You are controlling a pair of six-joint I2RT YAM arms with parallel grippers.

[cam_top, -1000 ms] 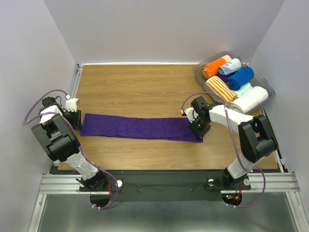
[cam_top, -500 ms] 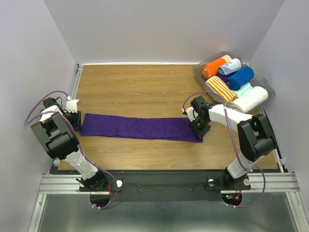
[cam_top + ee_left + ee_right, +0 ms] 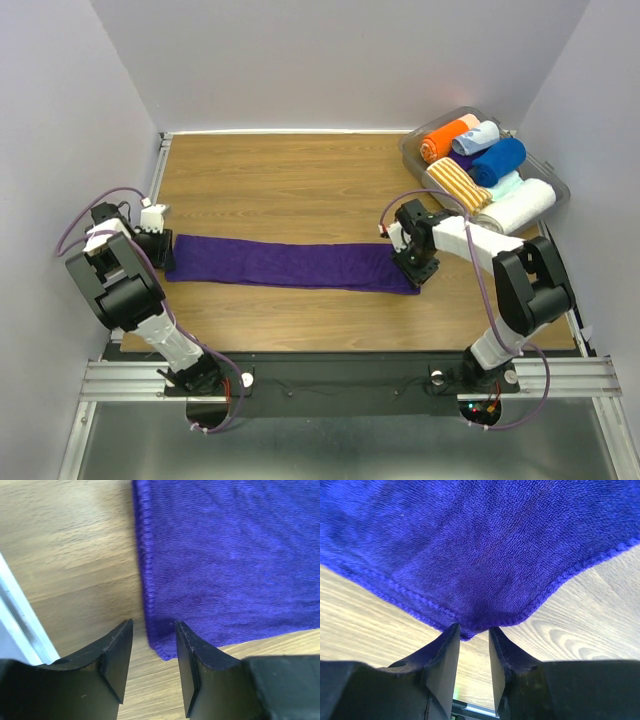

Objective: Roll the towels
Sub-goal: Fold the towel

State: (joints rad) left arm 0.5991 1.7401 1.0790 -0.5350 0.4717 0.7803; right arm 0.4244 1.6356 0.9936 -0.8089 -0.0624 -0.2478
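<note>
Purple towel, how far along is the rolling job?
Done: the royal blue towel sits rolled in the bin. In hand: the purple towel lies flat, unrolled; the left end effector and right end effector each straddle a corner at opposite ends, jaws open. To do: gripping and rolling it.

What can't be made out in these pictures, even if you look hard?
- Top view: the towel's upper right corner, covered by the right arm.
- Top view: a dark roll in the bin, mostly buried under neighbouring rolls.
- Wrist views: most of the towel, cut off by the picture edges.
</note>
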